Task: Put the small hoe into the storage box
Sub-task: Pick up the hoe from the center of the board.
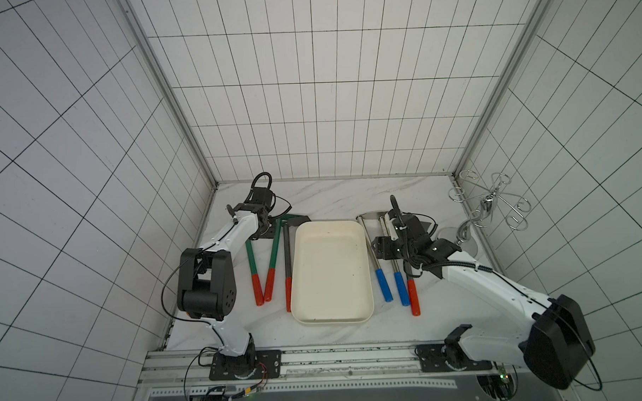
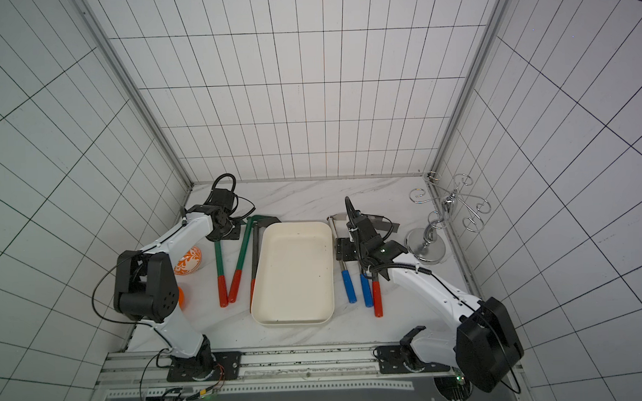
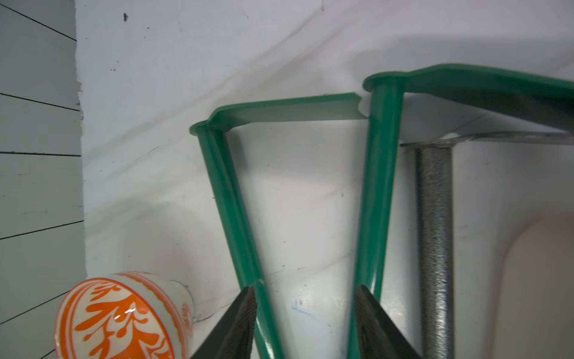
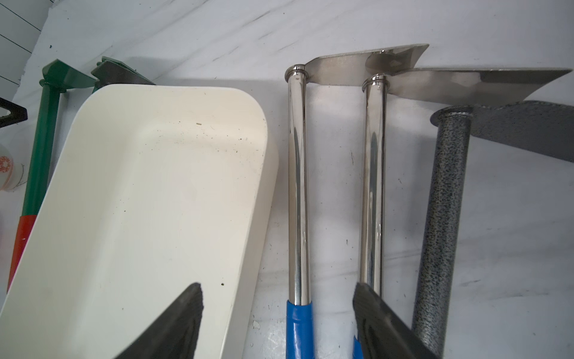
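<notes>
Bowl: an orange-and-white patterned round ceramic bowl [image 2: 187, 261] is sitting at the far left of the white marbled table [image 1: 335, 329].
Left tool: the left tool [image 3: 306, 289] is hanging low over two green shafts with its jaws spread. Both shafts are passing by its fingertips, and it is pinching neither.
Green pair: a green metal small hoe with a red grip [image 1: 251, 259] and a second green hoe [image 1: 275, 247] are lying in a V, with their grips close together. The first one's blade tip is reaching the second's shaft.
Grey hoe: a grey speckled hoe with a red grip [image 1: 287, 254] is lying just beside the box's left wall.
Storage box: the cream-white shallow rectangular plastic storage box [image 1: 331, 274] is sitting mid-table, and every hoe is lying on the table outside it.
Steel pair: a polished steel hoe with a blue grip [image 4: 298, 186] and a second steel hoe [image 4: 372, 186] are lying side by side just right of the box.
Right tool: the right tool [image 4: 276, 286] is hovering with its jaws spread and gripping nothing. One fingertip is over the box and the other is over the second steel shaft.
Far hoe: another grey speckled hoe [image 4: 444, 217] is lying beside the steel pair.
Stand: a chrome wire stand [image 1: 490, 203] is standing in the far right corner.
</notes>
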Controlling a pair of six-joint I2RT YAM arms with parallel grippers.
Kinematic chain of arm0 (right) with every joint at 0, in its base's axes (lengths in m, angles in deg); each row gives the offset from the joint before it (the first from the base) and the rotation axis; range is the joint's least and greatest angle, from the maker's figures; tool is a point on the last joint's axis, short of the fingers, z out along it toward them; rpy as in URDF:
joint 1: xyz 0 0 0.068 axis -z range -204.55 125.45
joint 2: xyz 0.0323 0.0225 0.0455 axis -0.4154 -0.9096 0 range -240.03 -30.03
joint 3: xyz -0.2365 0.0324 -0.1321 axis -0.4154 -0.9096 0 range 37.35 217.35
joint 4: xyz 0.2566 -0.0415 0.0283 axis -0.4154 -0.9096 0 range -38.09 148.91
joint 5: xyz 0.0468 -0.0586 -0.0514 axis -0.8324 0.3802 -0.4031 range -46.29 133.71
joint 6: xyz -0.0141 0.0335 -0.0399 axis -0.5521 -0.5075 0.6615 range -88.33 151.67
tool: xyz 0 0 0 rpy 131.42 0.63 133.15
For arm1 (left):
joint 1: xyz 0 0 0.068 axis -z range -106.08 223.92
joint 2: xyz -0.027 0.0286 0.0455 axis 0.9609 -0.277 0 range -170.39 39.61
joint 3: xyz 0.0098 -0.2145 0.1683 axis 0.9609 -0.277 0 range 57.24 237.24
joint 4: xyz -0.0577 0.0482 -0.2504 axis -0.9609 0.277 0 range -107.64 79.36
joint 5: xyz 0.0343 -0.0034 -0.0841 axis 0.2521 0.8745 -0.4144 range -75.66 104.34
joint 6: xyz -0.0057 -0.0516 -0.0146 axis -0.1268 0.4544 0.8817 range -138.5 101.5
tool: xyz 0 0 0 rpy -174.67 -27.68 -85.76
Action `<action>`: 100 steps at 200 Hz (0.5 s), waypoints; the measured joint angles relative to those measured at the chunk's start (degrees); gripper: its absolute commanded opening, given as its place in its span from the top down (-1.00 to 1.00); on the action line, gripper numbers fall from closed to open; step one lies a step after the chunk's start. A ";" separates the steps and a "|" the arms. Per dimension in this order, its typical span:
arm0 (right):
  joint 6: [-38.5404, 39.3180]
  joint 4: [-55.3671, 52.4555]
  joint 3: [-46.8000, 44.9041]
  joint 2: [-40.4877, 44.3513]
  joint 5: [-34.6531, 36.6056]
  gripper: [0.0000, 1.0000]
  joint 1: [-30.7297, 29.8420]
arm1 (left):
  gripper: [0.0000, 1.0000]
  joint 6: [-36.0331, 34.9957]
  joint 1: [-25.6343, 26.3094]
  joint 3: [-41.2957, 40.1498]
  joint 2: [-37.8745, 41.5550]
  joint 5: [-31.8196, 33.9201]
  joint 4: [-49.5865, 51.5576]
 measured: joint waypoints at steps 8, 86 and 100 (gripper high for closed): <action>0.00 -0.02 0.00 0.00 -0.13 -0.55 0.00 | -0.12 0.26 -1.53 0.00 -0.20 0.07 0.48; 0.42 -0.09 0.00 -0.68 -1.03 -0.55 0.00 | -0.06 1.86 -8.61 1.31 -6.36 -3.13 1.99; 0.44 -0.09 0.00 -0.68 -1.05 -0.55 0.00 | -0.04 2.32 -8.59 1.64 -8.09 -3.93 2.03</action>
